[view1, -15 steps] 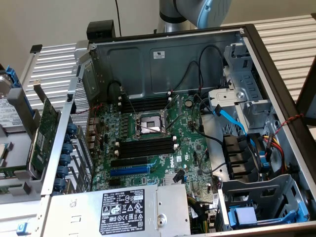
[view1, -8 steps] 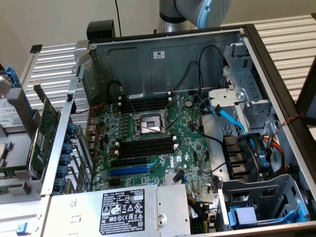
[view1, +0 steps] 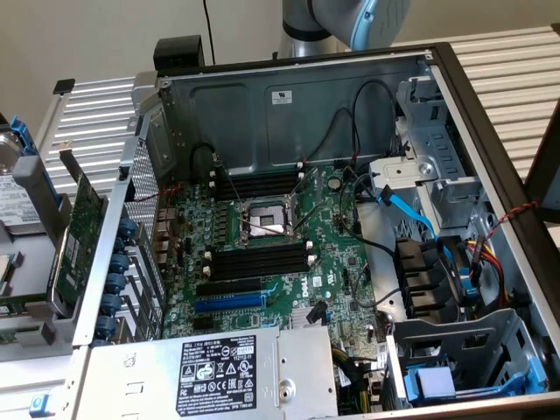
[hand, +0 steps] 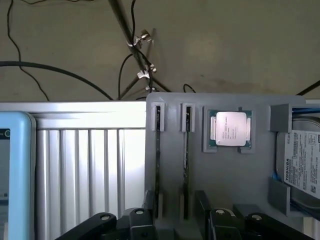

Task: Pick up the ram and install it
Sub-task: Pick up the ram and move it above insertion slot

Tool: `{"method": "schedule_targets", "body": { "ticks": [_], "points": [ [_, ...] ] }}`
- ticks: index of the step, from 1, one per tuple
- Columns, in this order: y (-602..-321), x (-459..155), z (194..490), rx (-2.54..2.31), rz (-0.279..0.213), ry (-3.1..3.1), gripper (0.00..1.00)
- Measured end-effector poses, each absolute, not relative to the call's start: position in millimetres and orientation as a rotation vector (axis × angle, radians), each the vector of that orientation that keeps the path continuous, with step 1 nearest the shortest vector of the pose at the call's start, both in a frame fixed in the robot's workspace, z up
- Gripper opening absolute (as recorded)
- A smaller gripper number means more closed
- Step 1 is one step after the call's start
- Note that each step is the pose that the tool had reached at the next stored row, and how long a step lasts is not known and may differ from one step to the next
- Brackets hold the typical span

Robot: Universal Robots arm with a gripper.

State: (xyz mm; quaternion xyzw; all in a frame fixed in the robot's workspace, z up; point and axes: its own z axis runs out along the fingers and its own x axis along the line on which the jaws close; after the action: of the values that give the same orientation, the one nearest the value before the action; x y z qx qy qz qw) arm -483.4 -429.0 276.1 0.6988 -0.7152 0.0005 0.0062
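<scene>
The hand (hand: 175, 212) hangs partly open, with nothing in it. Its black fingers (hand: 202, 207) sit low over the near end of a grey holder (hand: 225, 175). The ram (hand: 186, 160) stands on edge in a narrow slot of that holder, and a second stick (hand: 158, 160) stands in the slot just beside it.

Both sticks lie between the open jaws, and that is what worries me. If the hand closes from here it could pinch the two together, or catch the rib between the slots, and lift neither cleanly. Seen edge on, I cannot tell which stick it is lined up with. A grip that lands off centre or skewed could tilt the thin board and jam it in its slot, or let it slip once lifted.

Near the slots a processor (hand: 229, 129) lies in its recess, and beyond that is a hard drive (hand: 300, 165); a sideways drift could knock either. The holder borders the bare slats of the table (hand: 90, 165).

In the open computer case (view1: 289, 96), the black memory slots (view1: 260, 260) flank the socket. A blue cable (view1: 407, 212) trails loose on the board's other side. A stick carried crooked might snag on wiring or meet its slot at an angle.
</scene>
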Motion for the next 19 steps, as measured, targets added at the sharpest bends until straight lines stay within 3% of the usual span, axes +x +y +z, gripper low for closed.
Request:
{"method": "schedule_targets", "body": {
  "ticks": [19],
  "points": [
    [-444, -480, 242, 2.187, 0.000, -2.239, 0.45]
  ]
}}
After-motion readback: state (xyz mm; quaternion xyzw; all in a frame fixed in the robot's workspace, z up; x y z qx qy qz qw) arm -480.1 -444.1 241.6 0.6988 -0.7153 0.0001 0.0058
